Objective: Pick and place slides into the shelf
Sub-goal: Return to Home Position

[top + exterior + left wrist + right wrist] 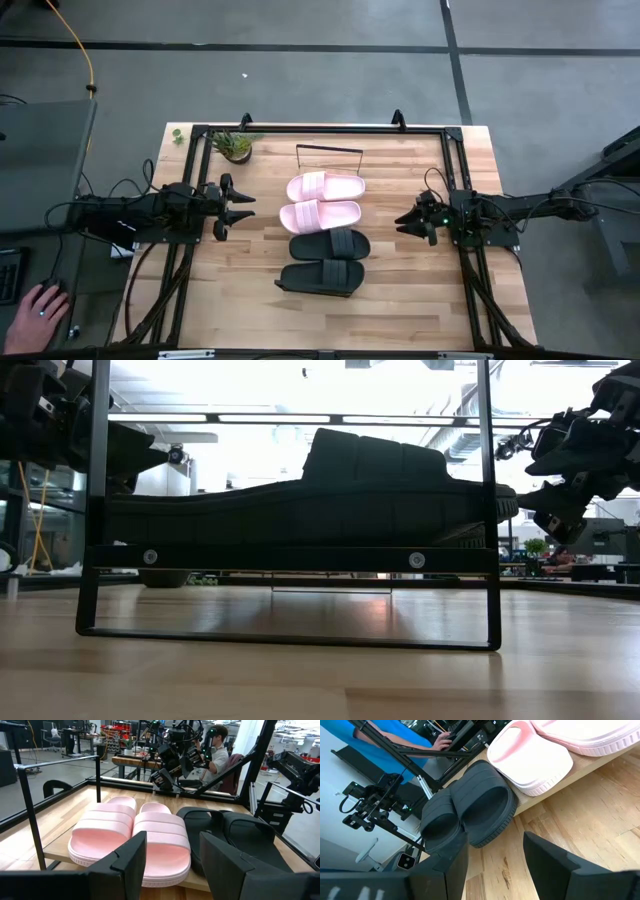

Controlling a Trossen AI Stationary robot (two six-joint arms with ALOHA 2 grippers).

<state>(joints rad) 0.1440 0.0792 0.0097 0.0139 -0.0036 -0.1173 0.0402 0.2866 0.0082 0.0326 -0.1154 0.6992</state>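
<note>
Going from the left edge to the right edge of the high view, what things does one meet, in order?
A person's hand → the left arm's dark two-finger end effector → the stack of four slide sandals, two pale pink and two matte black → the right arm's dark two-finger end effector.

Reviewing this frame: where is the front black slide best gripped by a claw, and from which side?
Probably grip the front black slide by its wide strap, which arches above the sole toward the right end. Come from above with the right claw, one finger entering the open toe.
</note>
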